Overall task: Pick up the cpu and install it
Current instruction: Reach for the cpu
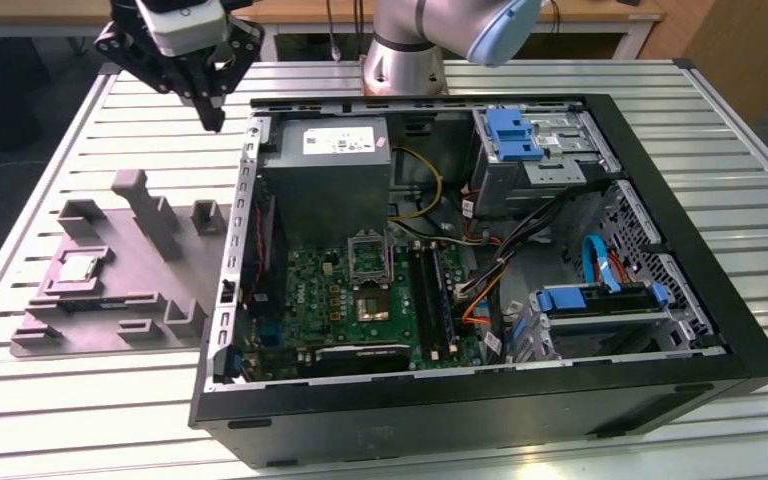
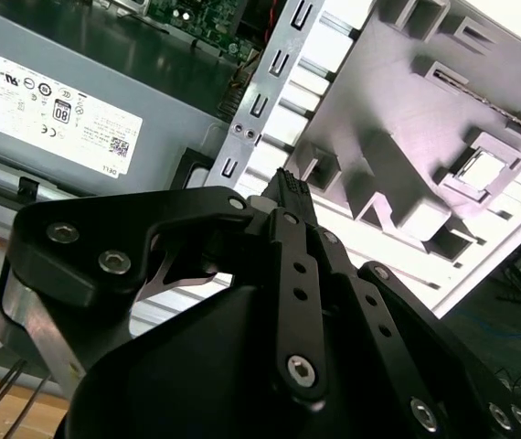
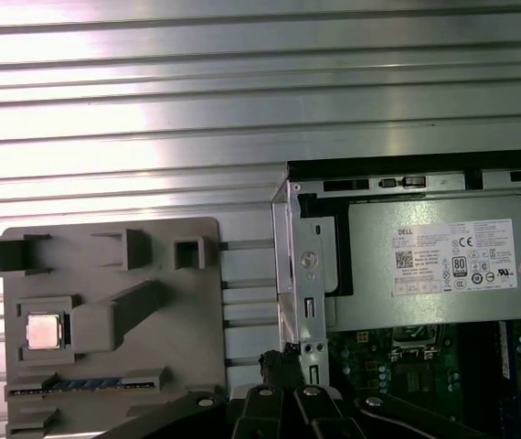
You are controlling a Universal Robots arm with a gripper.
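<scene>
A small flat square cpu with a silvery metal top (image 1: 81, 268) is seated in a square pocket of a grey moulded plastic holder (image 1: 151, 272). The holder is laid on a slatted aluminium bench (image 1: 117, 410), towards the exterior view's left. The chip is kept level and in a known place by the pocket's raised walls, with its top exposed for lifting.

The black two-fingered claw (image 1: 211, 118) is held high above the bench, well apart from the cpu. It is near the far corner of an open black computer case (image 1: 491, 405). Its fingers are closed tip to tip and nothing is gripped. In the second wrist view the claw (image 2: 288, 183) is pointed between the case wall and the holder.

The case is laid on its side so that the green motherboard (image 1: 317, 300) faces upward. On it, the silver hinged socket frame (image 1: 367, 255) appears to be raised, leaving the socket (image 1: 372, 300) uncovered for the chip. No part of the task is judged done.
</scene>
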